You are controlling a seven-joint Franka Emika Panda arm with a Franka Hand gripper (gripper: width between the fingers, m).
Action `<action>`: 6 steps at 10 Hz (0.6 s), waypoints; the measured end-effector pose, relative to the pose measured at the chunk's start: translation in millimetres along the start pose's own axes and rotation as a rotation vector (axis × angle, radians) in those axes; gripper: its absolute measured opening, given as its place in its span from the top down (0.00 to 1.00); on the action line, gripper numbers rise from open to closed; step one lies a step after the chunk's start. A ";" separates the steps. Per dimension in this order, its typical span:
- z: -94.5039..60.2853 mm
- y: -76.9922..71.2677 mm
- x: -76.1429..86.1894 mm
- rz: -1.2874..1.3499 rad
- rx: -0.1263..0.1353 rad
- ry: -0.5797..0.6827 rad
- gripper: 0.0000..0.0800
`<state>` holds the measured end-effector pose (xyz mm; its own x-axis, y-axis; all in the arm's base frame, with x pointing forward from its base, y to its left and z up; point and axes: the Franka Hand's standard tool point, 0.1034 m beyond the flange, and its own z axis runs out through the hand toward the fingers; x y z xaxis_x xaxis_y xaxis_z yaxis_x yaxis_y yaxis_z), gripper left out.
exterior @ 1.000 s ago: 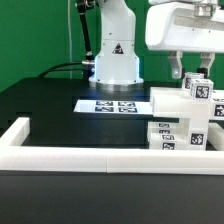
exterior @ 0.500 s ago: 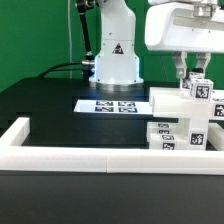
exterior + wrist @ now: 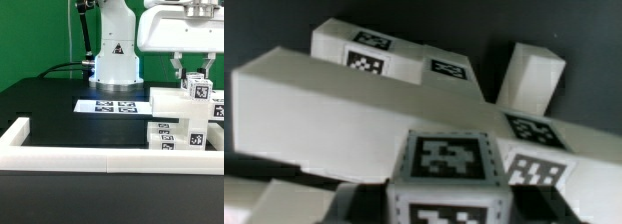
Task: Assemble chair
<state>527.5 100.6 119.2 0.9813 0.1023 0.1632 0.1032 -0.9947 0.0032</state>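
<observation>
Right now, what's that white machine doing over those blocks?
A robot arm is putting together a chair from chunky white tagged pieces. Its gripper hangs just above the part-built structure at the exterior view's right, fingers either side of the topmost block. They are gripping it. The marker board lies flat behind.

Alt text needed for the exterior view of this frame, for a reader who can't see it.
A white robot claw hangs just above a chunky white plastic chair assembly bearing black-and-white square tags, at the exterior view's right. Behind lies a flat white marker board on the black table; a low white border rail crosses the foreground.
</observation>
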 end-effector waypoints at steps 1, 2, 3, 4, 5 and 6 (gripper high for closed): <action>0.3 0.0 0.0 0.070 0.000 0.001 0.64; 0.8 -0.2 0.8 0.205 0.001 0.005 0.64; 1.0 -0.3 2.1 0.282 0.001 0.013 0.64; 0.9 -0.7 2.3 0.374 0.002 0.013 0.64; 0.9 -1.0 2.4 0.431 0.003 0.014 0.64; 0.8 -2.4 2.5 0.548 0.008 0.014 0.64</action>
<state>529.9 103.2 118.8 0.8894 -0.4313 0.1516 -0.4216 -0.9020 -0.0931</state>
